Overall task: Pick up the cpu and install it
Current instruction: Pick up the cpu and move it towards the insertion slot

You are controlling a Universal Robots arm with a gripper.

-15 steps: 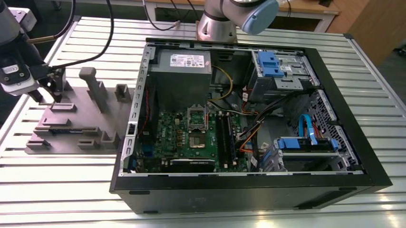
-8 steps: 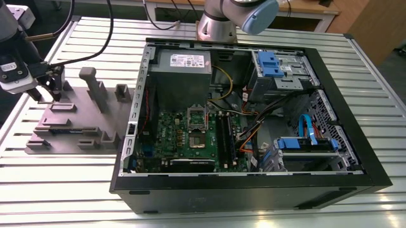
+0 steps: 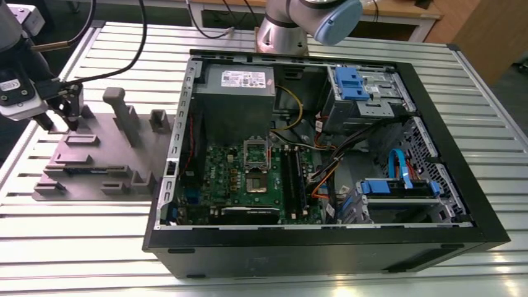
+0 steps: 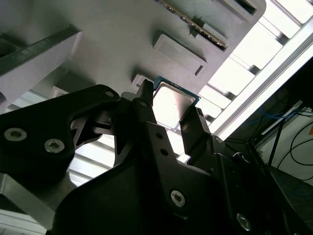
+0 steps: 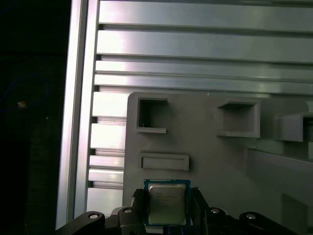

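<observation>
The cpu (image 5: pixel 166 201), a small square chip with a shiny metal top, sits between my gripper's (image 5: pixel 167 215) two black fingers, which press against its opposite edges. In the second wrist view the cpu (image 4: pixel 172 100) shows just over the grey fixture plate (image 4: pixel 112 44), with the gripper (image 4: pixel 171 115) shut on it. In the exterior view my gripper (image 3: pixel 60 127) hangs over the far end of the grey fixture (image 3: pixel 91 158), at the exterior view's left. The green motherboard (image 3: pixel 222 176) lies in the open computer case, with its square socket (image 3: pixel 257 166) near the middle.
The open black computer case (image 3: pixel 462 185) takes up the middle and the exterior view's right, with cables, drive bays and a power supply (image 3: pixel 235 83) inside. Grey upright posts (image 3: pixel 123 114) rise from the fixture. The arm's base (image 3: pixel 285 37) stands behind the case. The ribbed aluminium table (image 3: pixel 83 247) lies underneath.
</observation>
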